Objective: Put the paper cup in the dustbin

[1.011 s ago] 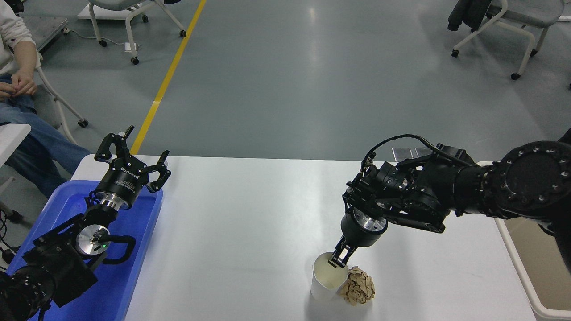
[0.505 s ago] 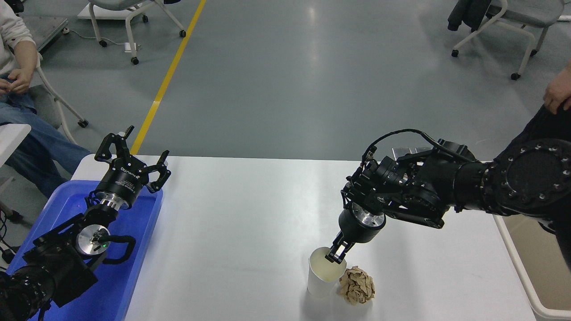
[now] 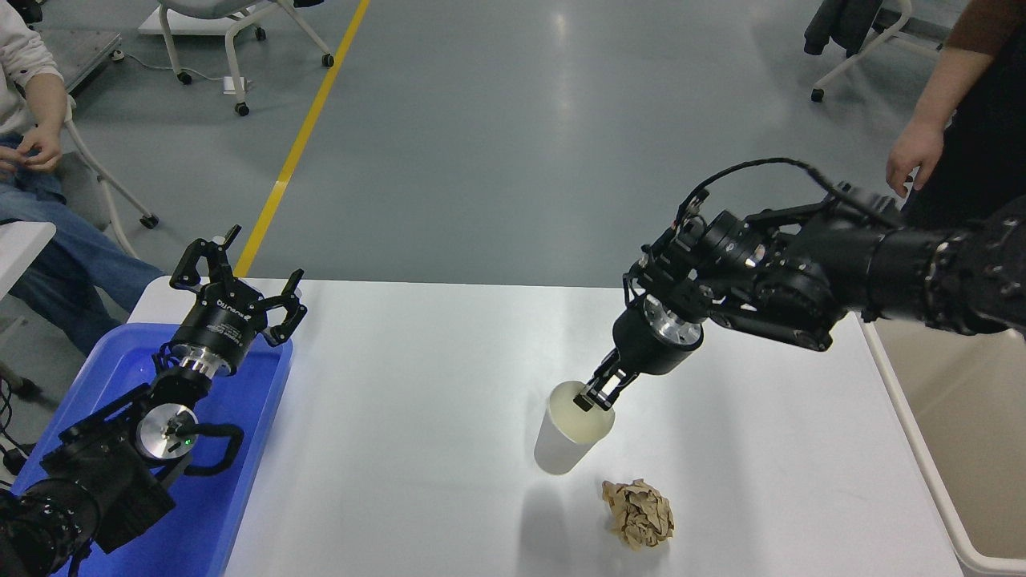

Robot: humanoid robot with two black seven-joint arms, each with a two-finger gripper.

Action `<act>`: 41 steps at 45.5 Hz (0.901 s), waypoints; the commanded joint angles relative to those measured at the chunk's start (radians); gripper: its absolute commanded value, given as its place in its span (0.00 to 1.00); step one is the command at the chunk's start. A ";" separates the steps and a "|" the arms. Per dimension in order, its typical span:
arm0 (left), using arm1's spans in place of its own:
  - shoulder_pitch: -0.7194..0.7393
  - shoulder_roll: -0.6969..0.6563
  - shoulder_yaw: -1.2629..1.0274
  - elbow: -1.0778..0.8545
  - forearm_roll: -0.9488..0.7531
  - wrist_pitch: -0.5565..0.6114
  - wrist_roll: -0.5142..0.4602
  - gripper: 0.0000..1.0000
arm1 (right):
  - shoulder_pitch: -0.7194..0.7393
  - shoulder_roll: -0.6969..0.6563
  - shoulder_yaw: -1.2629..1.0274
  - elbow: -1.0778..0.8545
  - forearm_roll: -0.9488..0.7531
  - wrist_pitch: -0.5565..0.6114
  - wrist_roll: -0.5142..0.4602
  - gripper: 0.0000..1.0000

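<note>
The white paper cup (image 3: 563, 442) with a cream inside hangs tilted above the table's front middle, its shadow on the table below it. My right gripper (image 3: 599, 394) is shut on the cup's far rim, one finger inside the cup and one outside. The beige dustbin (image 3: 942, 457) stands at the table's right edge, to the right of the cup; only part of it shows. My left gripper (image 3: 240, 276) is open and parked at the lower left above the blue tray.
A crumpled brown paper ball (image 3: 639, 513) lies on the white table (image 3: 417, 401) just below and right of the cup. A shallow blue tray (image 3: 240, 449) sits at the left edge. One person sits at the far left, another stands at the far right beside the dustbin.
My right gripper has lifted the cup off the table and carried it up and a little left, away from the paper ball. A person has come in at the upper right.
</note>
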 commanded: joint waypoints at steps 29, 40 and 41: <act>0.000 0.000 0.000 0.000 0.000 0.000 0.000 1.00 | 0.099 -0.245 0.075 -0.083 0.241 0.060 0.026 0.00; 0.000 0.000 0.000 0.000 -0.001 0.000 0.000 1.00 | -0.060 -0.245 0.074 -0.468 0.373 0.063 0.026 0.00; 0.000 0.000 0.000 0.000 -0.001 0.000 0.000 1.00 | -0.077 -0.245 0.074 -0.502 0.383 0.063 0.026 0.00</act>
